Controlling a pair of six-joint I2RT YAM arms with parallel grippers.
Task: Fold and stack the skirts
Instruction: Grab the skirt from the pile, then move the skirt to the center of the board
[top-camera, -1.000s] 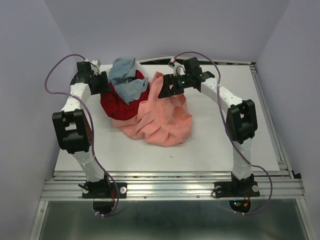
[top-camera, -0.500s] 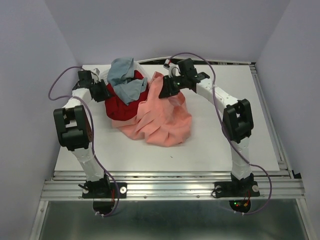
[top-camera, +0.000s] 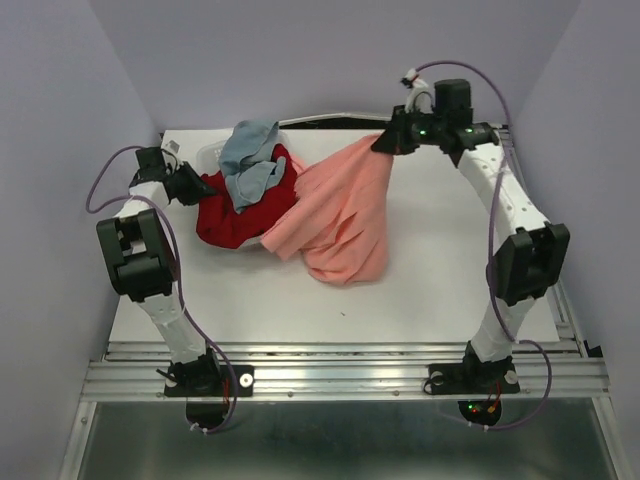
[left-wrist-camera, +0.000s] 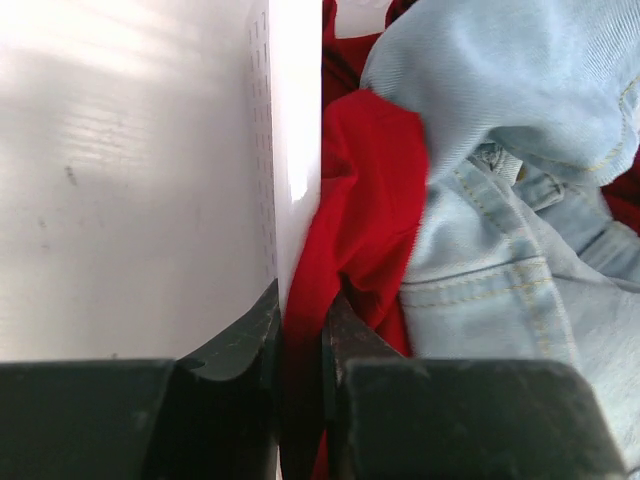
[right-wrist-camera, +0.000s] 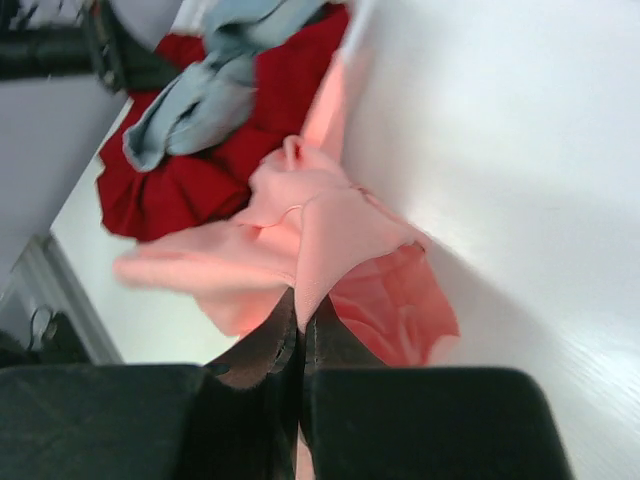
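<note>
My right gripper (top-camera: 386, 143) was clenched on a corner of the pink skirt (top-camera: 335, 215), held up over the far side of the table (top-camera: 450, 280). The cloth ran stretched from the jaws down to the table, with its lower end bunched there. My left gripper (top-camera: 197, 186) was pinched on the red skirt (top-camera: 232, 218) right at the basket (left-wrist-camera: 295, 150) wall. I could not tell whether the wall was in the grip too. The pink skirt touched the red skirt's right side. The blue skirt (top-camera: 248, 158) lay on top of the red.
</note>
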